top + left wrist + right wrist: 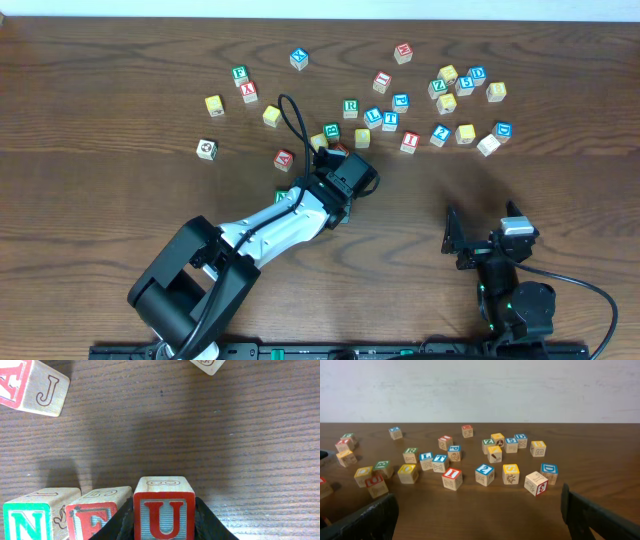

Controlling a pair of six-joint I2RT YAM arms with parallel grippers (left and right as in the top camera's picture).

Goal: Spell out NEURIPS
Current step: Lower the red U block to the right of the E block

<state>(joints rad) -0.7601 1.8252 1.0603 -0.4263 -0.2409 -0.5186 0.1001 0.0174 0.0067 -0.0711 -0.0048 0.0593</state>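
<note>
Squarely clamped in the left gripper (164, 527): the U cube (164, 505), pale wood with a red border and red letter, black fingers (207, 525) pressed flat to both sides. Lined up with the red-bordered E cube (95, 515) just beside it at 9 o'clock and the green-bordered N cube (30, 519) beyond that. Touching or a hair apart, resting or lifted: cannot tell, with the bases cut off by the frame edge. Sharp corners, flat faces, figures stamped on the tops. Open, dark, fine-grained wooden table (240, 450) from 12 to 3 o'clock of the row, with an A-and-J cube (35, 385) well apart at 11 o'clock.

Shown from overhead only: left gripper (340, 172) near table centre, the row mostly hidden under it, a black cable (290, 115) looping off at 11 o'clock. Loose cubes (465, 133) strewn from 10 to 2 o'clock, bare wood across the near half. Right gripper (482, 238) at 5 o'clock, well apart from every cube.

Shown by the right wrist alone: right gripper (477, 497) spread wide, nothing between its fingers, bare table just ahead. Farther off at 12 o'clock, the red-bordered I cube (452, 479). At 11 o'clock, the green-bordered R cube (410, 455). Both among the scatter, neither in the row.
</note>
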